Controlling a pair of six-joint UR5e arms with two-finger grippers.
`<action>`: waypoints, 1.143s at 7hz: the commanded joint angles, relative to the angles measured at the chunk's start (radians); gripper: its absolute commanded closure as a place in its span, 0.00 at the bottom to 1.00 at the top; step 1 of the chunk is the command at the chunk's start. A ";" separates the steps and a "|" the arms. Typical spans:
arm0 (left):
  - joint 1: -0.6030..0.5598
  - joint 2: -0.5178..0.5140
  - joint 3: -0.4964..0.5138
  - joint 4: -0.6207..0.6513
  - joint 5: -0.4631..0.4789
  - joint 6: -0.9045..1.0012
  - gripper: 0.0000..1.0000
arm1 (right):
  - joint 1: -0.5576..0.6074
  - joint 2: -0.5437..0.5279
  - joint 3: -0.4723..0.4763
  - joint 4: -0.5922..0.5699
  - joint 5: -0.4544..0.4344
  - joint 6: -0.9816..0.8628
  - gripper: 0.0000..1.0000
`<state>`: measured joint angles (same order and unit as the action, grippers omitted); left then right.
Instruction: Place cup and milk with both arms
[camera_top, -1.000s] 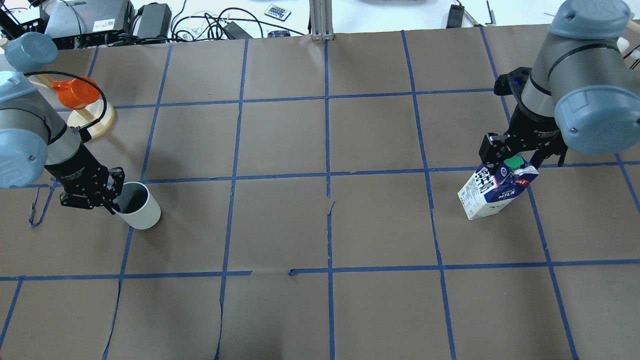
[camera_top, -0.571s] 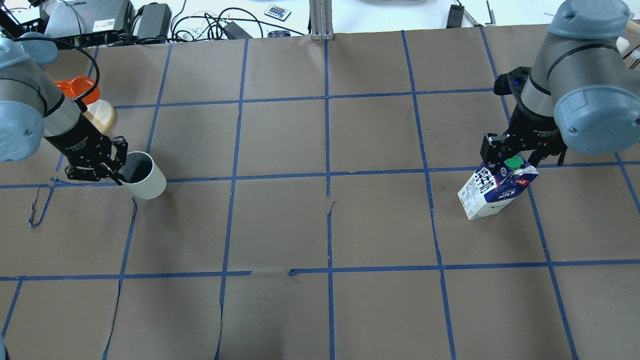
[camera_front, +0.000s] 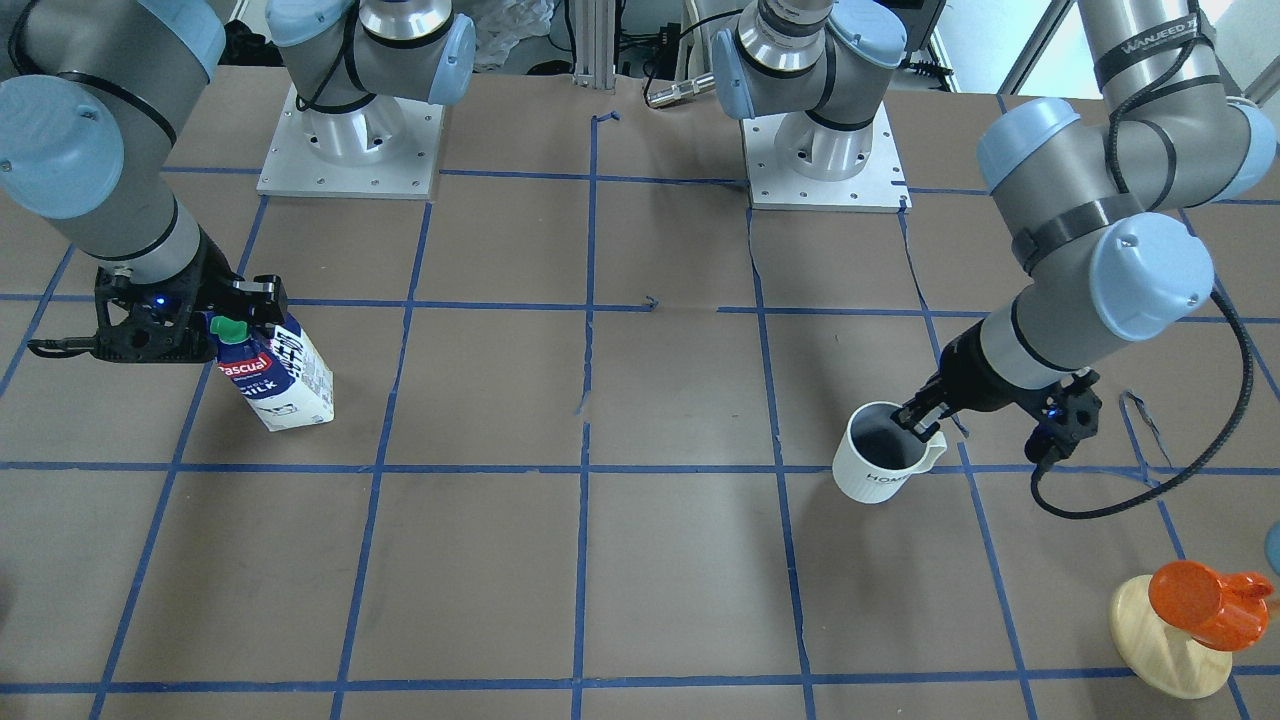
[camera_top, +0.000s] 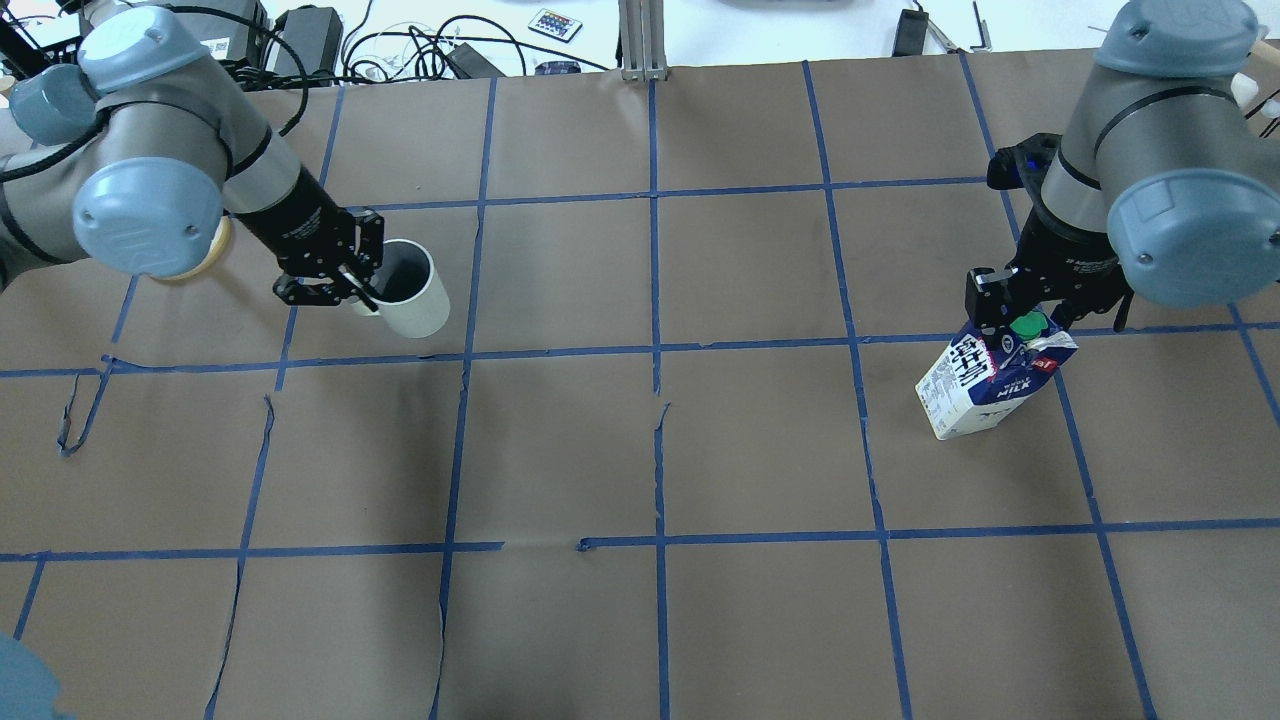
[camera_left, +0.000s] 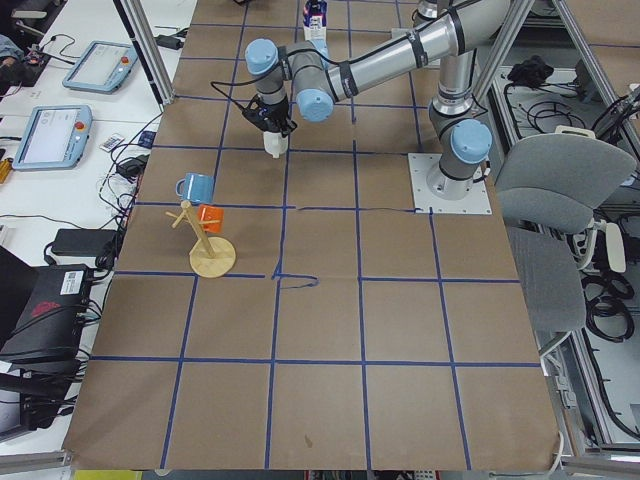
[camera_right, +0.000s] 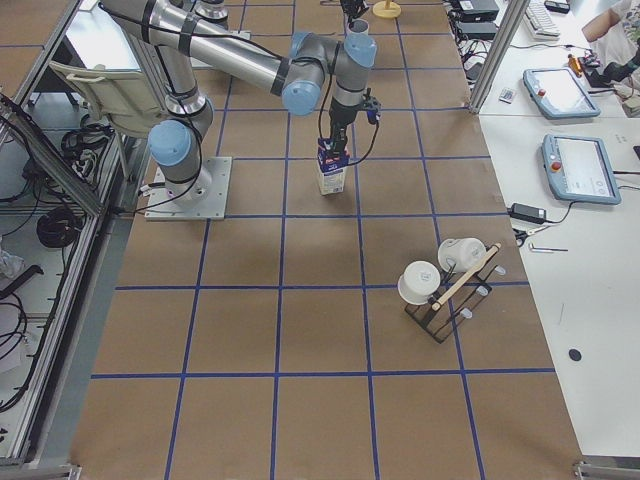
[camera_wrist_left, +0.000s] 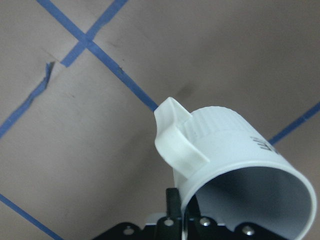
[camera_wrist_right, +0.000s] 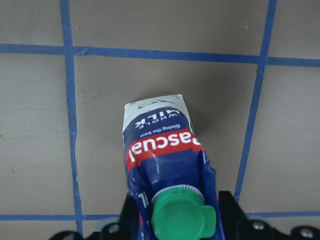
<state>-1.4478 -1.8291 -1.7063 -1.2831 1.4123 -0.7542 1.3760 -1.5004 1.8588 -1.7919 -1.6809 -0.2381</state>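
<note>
The white cup (camera_top: 412, 298) hangs tilted above the brown paper at the left. My left gripper (camera_top: 366, 296) is shut on its rim, one finger inside and one outside, next to the handle. The cup also shows in the front view (camera_front: 882, 466) and the left wrist view (camera_wrist_left: 235, 165). The blue and white milk carton (camera_top: 985, 388) with its green cap stands at the right. My right gripper (camera_top: 1026, 326) is closing on its gable top. The carton also shows in the front view (camera_front: 282, 380) and the right wrist view (camera_wrist_right: 165, 150).
An orange cup (camera_front: 1195, 603) hangs on a stand with a pale wooden disc (camera_front: 1160, 650) by the left arm. A rack with white cups (camera_right: 440, 282) stands in the right-side view. Cables and devices (camera_top: 300, 40) lie beyond the far edge.
My left arm has carried the cup away from the robot and toward the table's middle. The right gripper and the milk have not moved.
</note>
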 joint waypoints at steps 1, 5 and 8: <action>-0.077 -0.042 0.037 0.074 -0.078 -0.192 1.00 | 0.000 -0.001 -0.009 0.000 0.001 0.006 0.70; -0.250 -0.278 0.348 0.085 -0.070 -0.498 1.00 | 0.000 0.011 -0.081 0.012 0.029 0.011 0.74; -0.339 -0.387 0.439 0.105 -0.070 -0.635 1.00 | 0.000 0.087 -0.215 0.023 0.046 0.011 0.71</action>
<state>-1.7566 -2.1759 -1.2890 -1.1901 1.3410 -1.3520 1.3760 -1.4476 1.7001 -1.7736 -1.6473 -0.2271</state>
